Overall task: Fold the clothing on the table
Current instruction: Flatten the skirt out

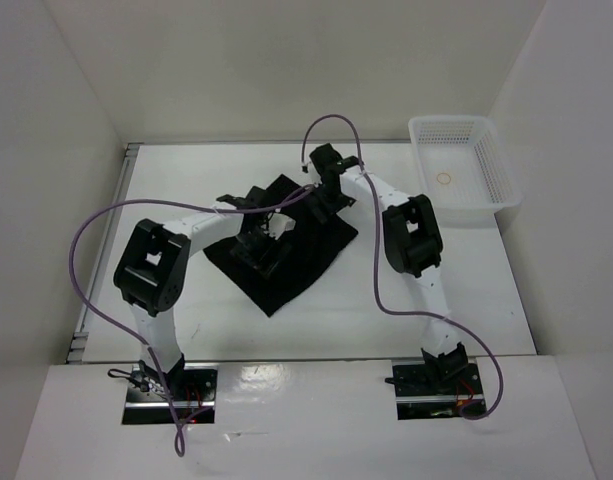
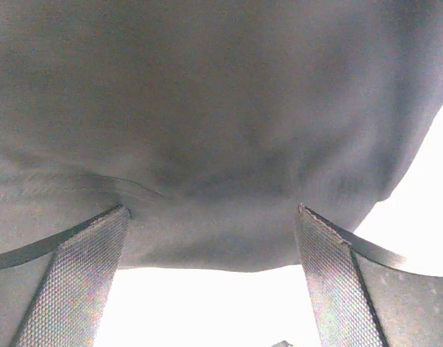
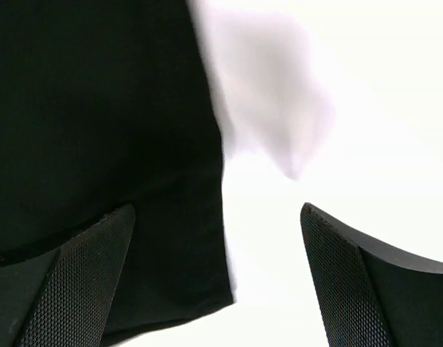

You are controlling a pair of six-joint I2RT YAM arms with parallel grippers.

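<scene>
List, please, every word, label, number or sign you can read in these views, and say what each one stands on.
None: no text can be read in any view.
The clothing is plain black.
The basket, table, left arm and right arm bear no legible marks.

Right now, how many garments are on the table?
1: the plain black soft fabric garment lies central on the flat white table; any beneath it is hidden.
</scene>
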